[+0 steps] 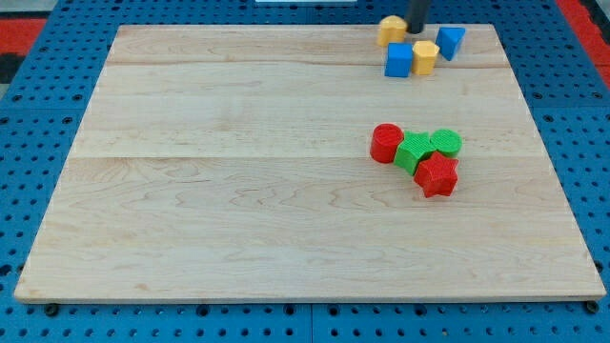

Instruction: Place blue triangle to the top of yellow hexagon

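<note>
board (238, 191): pale wood, planks running left-right, sits on blue pegboard (38, 305); red strip (21, 14) at the view's top-left corner, another at top-right
red star (437, 175): nearest block, right of centre, bottom of the lower cluster
green star (414, 152): touching the red star's upper-left side
red cylinder (386, 143): upright, just left of the green star, touching it
green cylinder (444, 144): upright, just right of the green star, directly above the red star, touching both as far as I can tell
lower cluster: all four packed tight, well apart from the upper group
blue cube (398, 59): near the board's top edge, right of centre
yellow hexagon (425, 56): upright prism, just right of the blue cube, touching or nearly so
blue triangle (450, 41): task block, up and right of the yellow hexagon, just beside it, close to the board's top-right corner; sits at the hexagon's upper right, not straight above it
yellow block (391, 30): rounded, exact shape unclear; above the blue cube, closest to the top edge
my tip (416, 30): dark rod enters from the view's top, lower end lands between the yellow block and the blue triangle, just above the yellow hexagon; right beside the yellow block, contact can't be confirmed; small gap to the triangle
jaws: none on this rig, plain rod only, so no spread or pinch to report
</note>
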Motion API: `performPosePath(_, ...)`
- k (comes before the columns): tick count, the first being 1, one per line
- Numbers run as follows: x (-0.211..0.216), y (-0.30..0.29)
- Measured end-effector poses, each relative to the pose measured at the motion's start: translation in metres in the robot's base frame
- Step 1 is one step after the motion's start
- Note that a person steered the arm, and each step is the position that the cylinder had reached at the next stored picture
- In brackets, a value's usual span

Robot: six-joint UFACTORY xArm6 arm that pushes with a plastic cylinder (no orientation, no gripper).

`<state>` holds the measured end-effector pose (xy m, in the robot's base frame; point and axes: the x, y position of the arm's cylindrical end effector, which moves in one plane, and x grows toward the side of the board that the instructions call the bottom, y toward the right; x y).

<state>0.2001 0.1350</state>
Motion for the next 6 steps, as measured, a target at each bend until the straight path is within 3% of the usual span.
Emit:
performPosePath(2,0.008,0.009)
performPosePath(4,0.003,0.087)
performPosePath(6,0.041,0.131)
